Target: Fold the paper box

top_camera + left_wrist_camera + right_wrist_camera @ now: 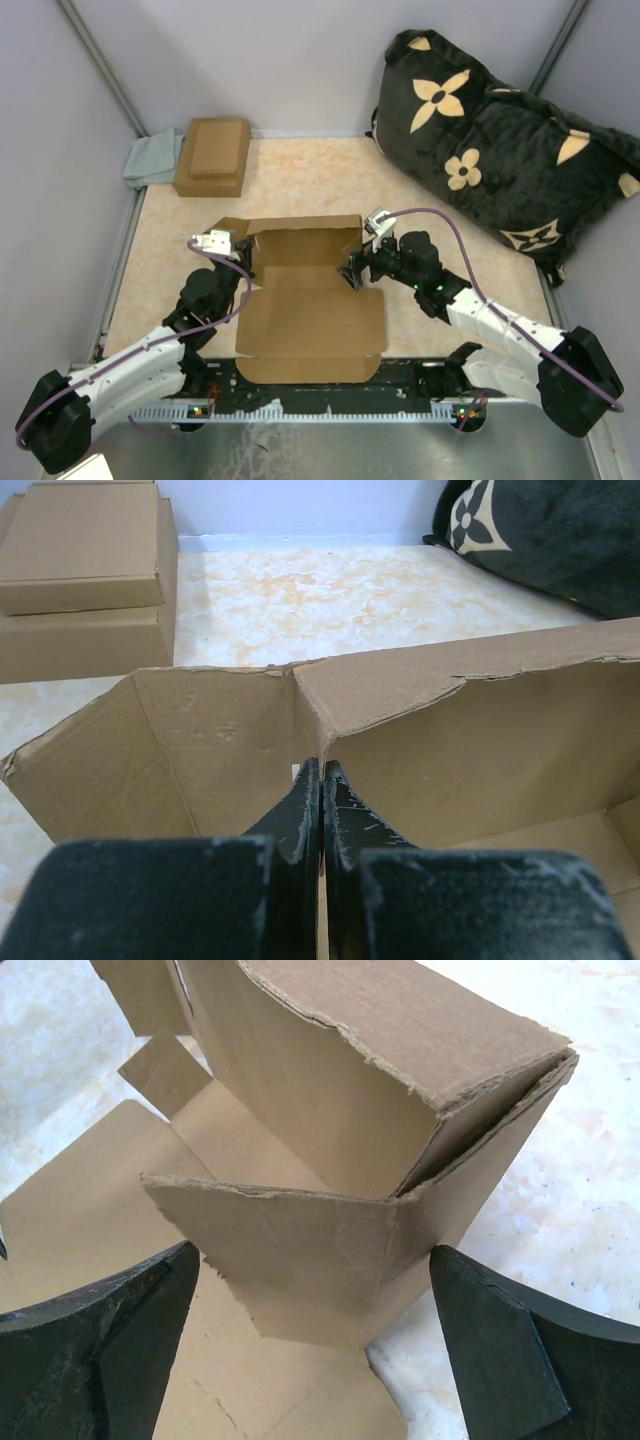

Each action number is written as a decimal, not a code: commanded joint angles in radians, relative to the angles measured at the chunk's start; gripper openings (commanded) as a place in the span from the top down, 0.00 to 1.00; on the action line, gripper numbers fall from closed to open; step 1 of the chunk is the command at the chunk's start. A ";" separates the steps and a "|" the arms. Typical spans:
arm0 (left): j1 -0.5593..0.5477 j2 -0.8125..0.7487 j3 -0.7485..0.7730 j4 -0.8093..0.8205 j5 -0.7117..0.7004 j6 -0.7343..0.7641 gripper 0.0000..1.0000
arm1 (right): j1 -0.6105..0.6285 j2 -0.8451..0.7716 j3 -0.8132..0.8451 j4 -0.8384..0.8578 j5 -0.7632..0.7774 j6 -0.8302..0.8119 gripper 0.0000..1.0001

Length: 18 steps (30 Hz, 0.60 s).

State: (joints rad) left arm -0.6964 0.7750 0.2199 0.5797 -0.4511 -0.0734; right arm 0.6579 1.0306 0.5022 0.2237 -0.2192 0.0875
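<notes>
The paper box [310, 320] is a brown cardboard sheet lying flat in the middle of the table, with its far wall [303, 240] raised upright. My left gripper [246, 264] is at the wall's left corner. In the left wrist view the gripper [321, 765] is shut, with a thin cardboard edge between the fingers where the side flap [200, 750] meets the wall. My right gripper [352, 272] is at the right corner. In the right wrist view it [312, 1255] is open wide, with its fingers either side of the folded corner flap [300, 1240] and not touching it.
A smaller stacked pair of brown boxes [212, 155] stands at the far left, with a grey cloth [152, 158] beside it. A large black pillow with tan flowers [500, 150] lies at the far right. Grey walls enclose the table.
</notes>
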 commanded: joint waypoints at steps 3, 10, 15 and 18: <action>-0.010 -0.018 0.011 -0.009 0.019 -0.010 1.00 | 0.006 0.039 0.009 0.060 -0.018 -0.007 0.01; -0.011 -0.016 0.015 -0.012 0.017 -0.012 1.00 | 0.006 -0.019 0.004 0.027 -0.002 -0.019 0.01; -0.011 -0.014 0.017 -0.014 0.013 -0.013 1.00 | 0.006 -0.050 0.000 0.003 -0.015 -0.013 0.01; -0.011 -0.011 0.020 -0.022 0.010 -0.016 1.00 | 0.005 -0.049 0.004 -0.012 -0.003 -0.012 0.01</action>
State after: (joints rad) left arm -0.6991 0.7700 0.2199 0.5606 -0.4511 -0.0746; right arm 0.6579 1.0046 0.4973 0.1947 -0.2226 0.0856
